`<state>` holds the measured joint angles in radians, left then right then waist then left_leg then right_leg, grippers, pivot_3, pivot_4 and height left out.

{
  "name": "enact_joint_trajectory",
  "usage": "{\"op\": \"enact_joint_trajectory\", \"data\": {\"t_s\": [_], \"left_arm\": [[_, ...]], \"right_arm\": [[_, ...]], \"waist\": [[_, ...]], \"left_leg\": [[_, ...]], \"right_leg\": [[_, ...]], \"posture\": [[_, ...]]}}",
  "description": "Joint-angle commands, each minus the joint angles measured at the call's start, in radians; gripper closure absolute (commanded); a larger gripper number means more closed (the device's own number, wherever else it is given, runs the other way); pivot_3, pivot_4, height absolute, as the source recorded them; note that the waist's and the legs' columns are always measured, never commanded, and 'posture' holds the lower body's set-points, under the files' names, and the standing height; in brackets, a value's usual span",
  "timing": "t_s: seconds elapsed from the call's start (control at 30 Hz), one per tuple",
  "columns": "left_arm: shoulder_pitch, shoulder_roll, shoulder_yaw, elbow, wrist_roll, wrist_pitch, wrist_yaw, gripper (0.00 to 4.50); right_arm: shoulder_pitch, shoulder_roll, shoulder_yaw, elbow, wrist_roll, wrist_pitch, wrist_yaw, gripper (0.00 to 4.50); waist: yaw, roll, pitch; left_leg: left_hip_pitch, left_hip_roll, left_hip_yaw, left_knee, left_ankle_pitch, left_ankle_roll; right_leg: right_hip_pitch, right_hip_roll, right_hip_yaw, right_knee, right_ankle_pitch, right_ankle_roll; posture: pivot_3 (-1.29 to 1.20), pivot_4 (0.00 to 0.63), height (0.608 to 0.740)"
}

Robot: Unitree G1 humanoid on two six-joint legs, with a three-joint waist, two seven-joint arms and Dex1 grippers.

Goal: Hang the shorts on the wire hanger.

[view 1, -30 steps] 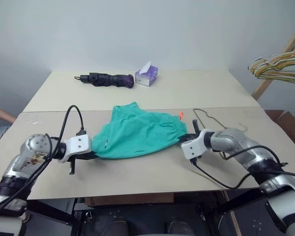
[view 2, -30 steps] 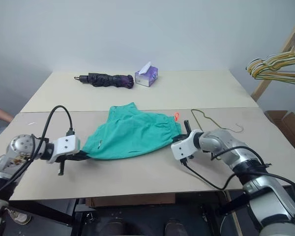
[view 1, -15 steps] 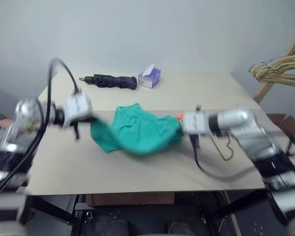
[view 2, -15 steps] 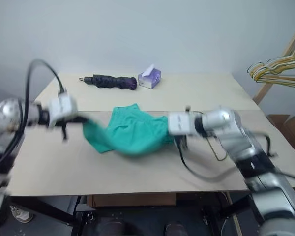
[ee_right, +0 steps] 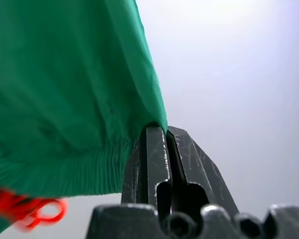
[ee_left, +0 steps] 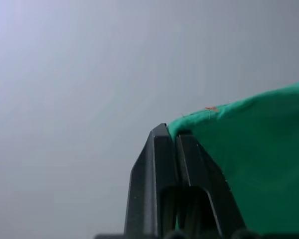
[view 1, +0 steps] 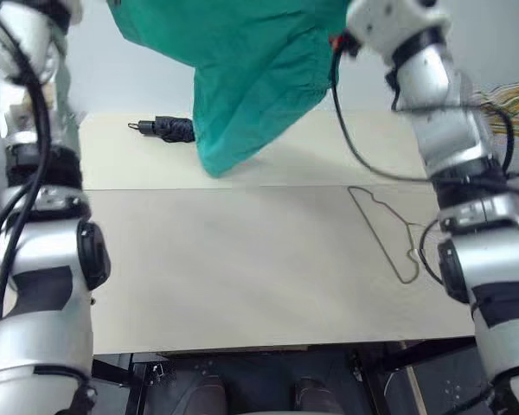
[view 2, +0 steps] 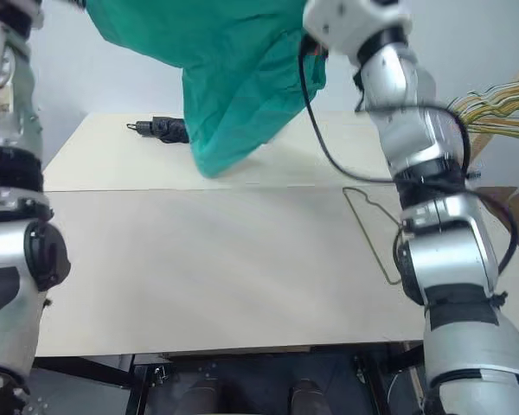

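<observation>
The teal-green shorts [view 1: 242, 69] hang high above the table, stretched between both raised arms, their lower end dangling close over the far table. My left gripper [ee_left: 173, 133] is shut on one edge of the shorts [ee_left: 259, 159]. My right gripper [ee_right: 164, 130] is shut on the gathered waistband [ee_right: 65, 124], near the orange tag [ee_right: 30, 211]. The wire hanger [view 1: 387, 232] lies flat on the near table at the right, below my right arm, with nothing on it.
A folded black umbrella [view 1: 160, 129] lies on the far table, partly behind the hanging shorts. A bunch of coloured hangers [view 1: 510, 97] sticks in from the right edge. The beige table [view 1: 225, 268] is bare in front of me.
Both arms have swung up from table height, lifting the shorts off the table into the air. The wire hanger has stayed on the table.
</observation>
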<state>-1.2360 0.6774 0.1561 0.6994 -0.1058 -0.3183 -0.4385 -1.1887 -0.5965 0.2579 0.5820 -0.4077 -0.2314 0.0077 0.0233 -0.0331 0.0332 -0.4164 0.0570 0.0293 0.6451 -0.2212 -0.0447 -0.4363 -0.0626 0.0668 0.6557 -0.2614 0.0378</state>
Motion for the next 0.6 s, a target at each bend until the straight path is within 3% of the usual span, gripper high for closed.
{"op": "enact_joint_trajectory", "data": {"t_s": [0.03, 0.17, 0.3, 0.43, 0.6], "left_arm": [[0.196, 0.095, -0.008, -0.261, -0.154, 0.142, -0.318, 4.5], [0.599, 0.294, -0.06, -0.539, -0.252, 0.336, -0.664, 4.5], [0.929, 0.46, -0.123, -0.652, -0.133, 0.344, -0.788, 4.5], [1.078, 0.505, -0.165, -0.681, -0.004, 0.324, -0.758, 4.5], [1.195, 0.526, -0.156, -0.799, -0.006, 0.375, -0.799, 4.5]], "right_arm": [[0.152, -0.06, 0.016, -0.18, 0.019, -0.07, 0.161, 4.46], [0.402, -0.131, 0.114, -0.359, 0.052, -0.132, 0.442, 4.46], [0.555, -0.168, 0.202, -0.411, 0.007, -0.208, 0.586, 4.46], [0.64, -0.192, 0.239, -0.455, 0.023, -0.243, 0.711, 4.46], [0.689, -0.218, 0.223, -0.53, 0.069, -0.209, 0.852, 4.46]], "waist": [[-0.008, 0.0, 0.0], [-0.03, 0.001, 0.001], [-0.048, 0.001, 0.001], [-0.037, 0.0, 0.001], [-0.023, -0.001, 0.002]], "left_leg": [[0.001, 0.0, 0.0, 0.001, 0.001, 0.001], [0.016, 0.001, -0.002, 0.003, -0.002, 0.008], [0.023, 0.003, -0.001, 0.003, -0.004, 0.011], [0.035, 0.005, -0.001, 0.002, -0.004, 0.011], [0.034, 0.005, 0.0, 0.002, -0.005, 0.013]], "right_leg": [[0.002, 0.0, 0.0, 0.001, 0.0, 0.0], [0.014, 0.002, 0.0, 0.001, 0.0, 0.001], [0.019, 0.004, 0.002, 0.004, 0.001, -0.002], [0.03, 0.006, 0.001, 0.004, -0.001, -0.003], [0.032, 0.005, 0.001, 0.001, -0.001, -0.003]], "posture": [[0.11, 0.0, 0.74], [0.11, 0.0, 0.74], [0.11, 0.0, 0.74], [0.12, 0.0, 0.74], [0.12, 0.0, 0.74]]}}
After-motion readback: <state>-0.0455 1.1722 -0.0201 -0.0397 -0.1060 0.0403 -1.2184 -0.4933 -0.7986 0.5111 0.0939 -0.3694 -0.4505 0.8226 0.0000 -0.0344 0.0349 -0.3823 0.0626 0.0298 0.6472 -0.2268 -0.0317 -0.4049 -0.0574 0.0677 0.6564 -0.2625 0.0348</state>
